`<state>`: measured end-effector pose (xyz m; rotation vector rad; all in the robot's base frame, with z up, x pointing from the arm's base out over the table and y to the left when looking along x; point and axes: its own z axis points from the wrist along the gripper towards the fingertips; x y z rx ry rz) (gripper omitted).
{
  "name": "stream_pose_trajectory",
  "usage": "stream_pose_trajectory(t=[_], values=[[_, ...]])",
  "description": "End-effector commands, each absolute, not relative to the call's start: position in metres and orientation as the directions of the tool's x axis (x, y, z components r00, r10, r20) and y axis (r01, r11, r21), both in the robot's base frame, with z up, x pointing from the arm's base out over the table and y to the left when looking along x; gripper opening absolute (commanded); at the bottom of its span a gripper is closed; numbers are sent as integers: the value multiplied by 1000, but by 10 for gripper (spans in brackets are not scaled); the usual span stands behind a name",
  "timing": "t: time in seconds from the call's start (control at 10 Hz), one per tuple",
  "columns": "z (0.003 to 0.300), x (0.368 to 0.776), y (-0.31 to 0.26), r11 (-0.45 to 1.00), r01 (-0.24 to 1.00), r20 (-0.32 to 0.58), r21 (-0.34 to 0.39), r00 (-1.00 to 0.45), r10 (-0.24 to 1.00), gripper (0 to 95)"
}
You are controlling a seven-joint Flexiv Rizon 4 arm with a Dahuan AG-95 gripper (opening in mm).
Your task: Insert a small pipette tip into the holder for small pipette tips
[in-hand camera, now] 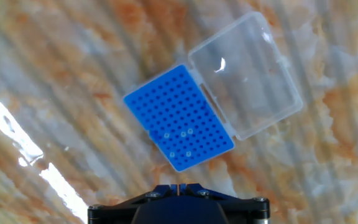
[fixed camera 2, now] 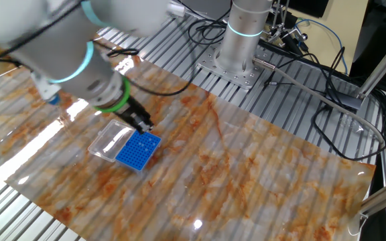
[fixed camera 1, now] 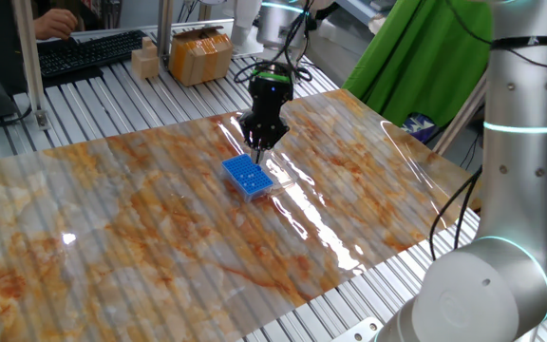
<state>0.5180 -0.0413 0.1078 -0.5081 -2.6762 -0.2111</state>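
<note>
The holder for small pipette tips is a bright-blue rack with a grid of tiny holes. Its clear lid lies open beside it. A few tips sit in holes near the rack's near end. My gripper is at the bottom edge of the hand view, just off the rack's near end. Its jaws are shut, with no small pipette tip to be seen between them. In one fixed view the gripper hovers just above the rack. In the other fixed view the gripper is at the rack's upper edge.
The rack rests on a marbled orange-and-grey mat. A cardboard box and a keyboard stand at the back. A green cloth is at the right. A second arm's base and cables lie beyond the mat.
</note>
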Motion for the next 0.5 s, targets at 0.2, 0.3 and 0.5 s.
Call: stream_pose_trajectory(t=[0.2, 0.3, 0.5], values=[[118, 516, -31, 960, 261, 272, 96, -935, 227, 0], [119, 515, -29, 966, 239, 240, 97, -948, 210, 0], [121, 514, -25, 976, 194, 174, 100, -969, 175, 0]])
